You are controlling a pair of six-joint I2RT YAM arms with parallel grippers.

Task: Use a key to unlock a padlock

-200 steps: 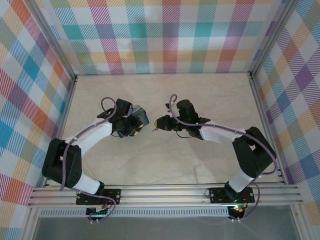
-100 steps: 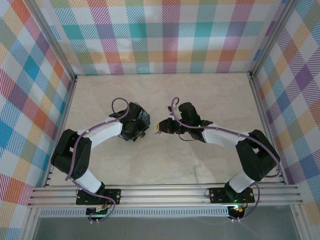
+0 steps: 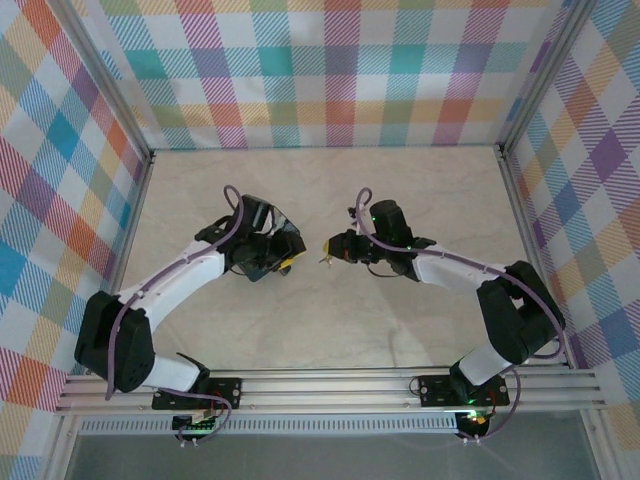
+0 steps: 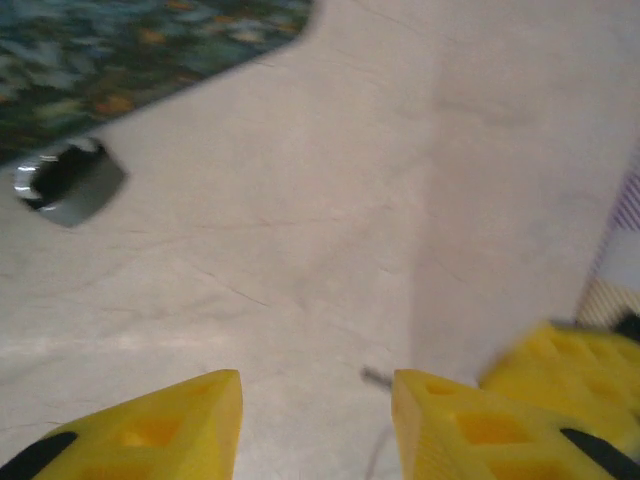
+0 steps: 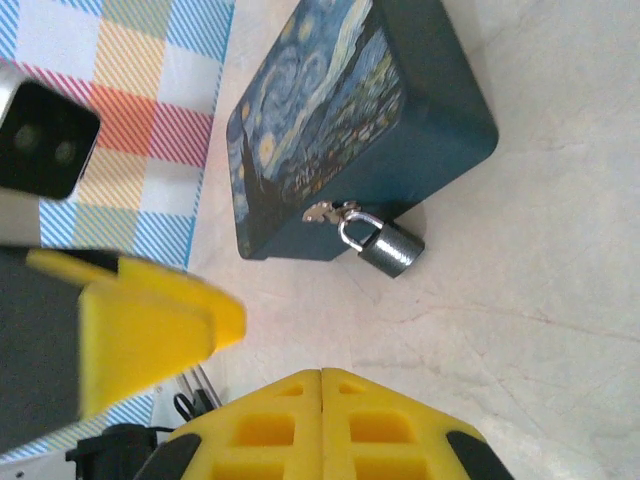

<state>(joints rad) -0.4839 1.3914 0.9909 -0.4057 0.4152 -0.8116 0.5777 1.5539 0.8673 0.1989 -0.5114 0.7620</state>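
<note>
A small grey metal padlock [image 5: 388,248] hangs by its shackle from the hasp of a teal box [image 5: 340,110] with a night-sky print lid. The same padlock [image 4: 65,180] lies at the box's edge [image 4: 130,50] in the left wrist view. My left gripper [image 4: 315,400] is open over bare table to the box's right, with nothing between its yellow fingers. My right gripper [image 5: 321,378] is shut, pointing at the padlock from a short distance. A thin dark key [image 4: 373,376] pokes out at its tip [image 3: 321,260]. From above, the left gripper [image 3: 283,262] faces the right gripper [image 3: 328,248].
The pale marble table [image 3: 330,330] is walled by plaid panels [image 3: 330,70] at the back and sides. An aluminium rail [image 3: 330,385] runs along the near edge. The left arm's wrist covers most of the box [image 3: 288,236] from above.
The left wrist swung forward over the box, then back a little, and its jaws widened then narrowed. The right gripper drifted slightly right, still shut.
</note>
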